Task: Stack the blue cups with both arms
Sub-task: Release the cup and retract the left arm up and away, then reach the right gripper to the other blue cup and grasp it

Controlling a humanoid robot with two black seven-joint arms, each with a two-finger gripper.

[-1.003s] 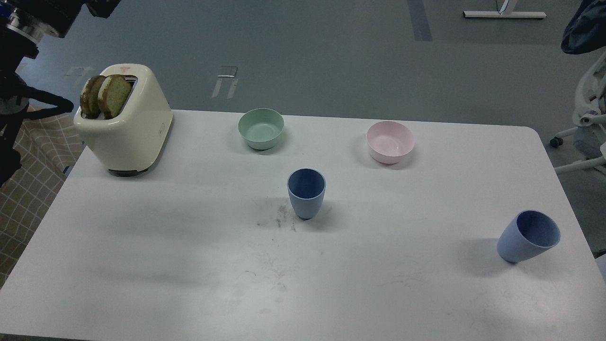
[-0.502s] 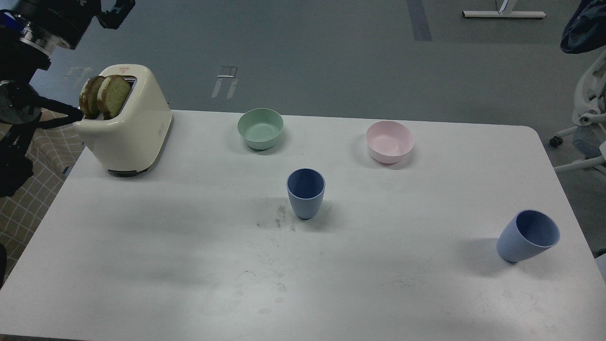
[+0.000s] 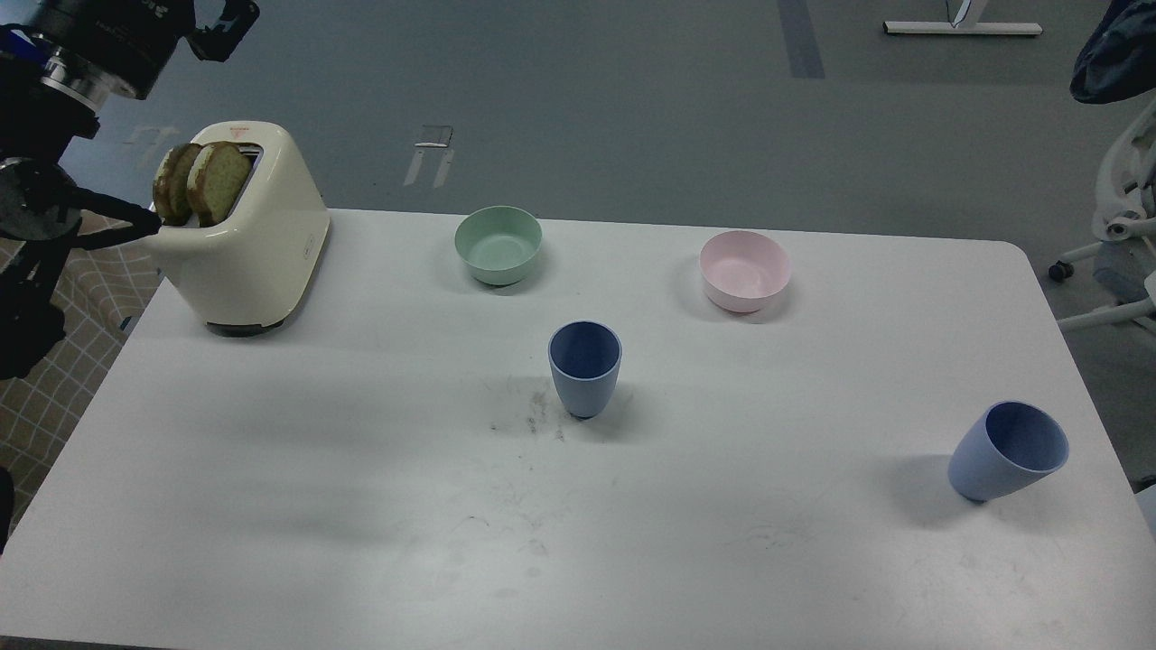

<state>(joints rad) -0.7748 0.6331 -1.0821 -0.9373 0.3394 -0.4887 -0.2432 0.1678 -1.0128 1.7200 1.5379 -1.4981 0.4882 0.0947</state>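
Two blue cups stand upright and apart on the white table (image 3: pixel 361 506). One cup (image 3: pixel 584 368) is in the middle. The other cup (image 3: pixel 1007 451) is near the right edge. My left arm comes in at the top left, high above and behind the toaster. Its gripper (image 3: pixel 215 14) is cut off by the top edge, with only one black prong showing, far from both cups. I cannot tell whether it is open or shut. My right arm is out of view.
A cream toaster (image 3: pixel 244 239) with two bread slices stands at the back left. A mint-green bowl (image 3: pixel 498 244) and a pale pink bowl (image 3: pixel 744 269) sit along the back. A chair base (image 3: pixel 1115 235) stands off the table's right side.
My left arm has dipped a little in the top-left corner, and the gripper prong still shows. The cups have not moved.
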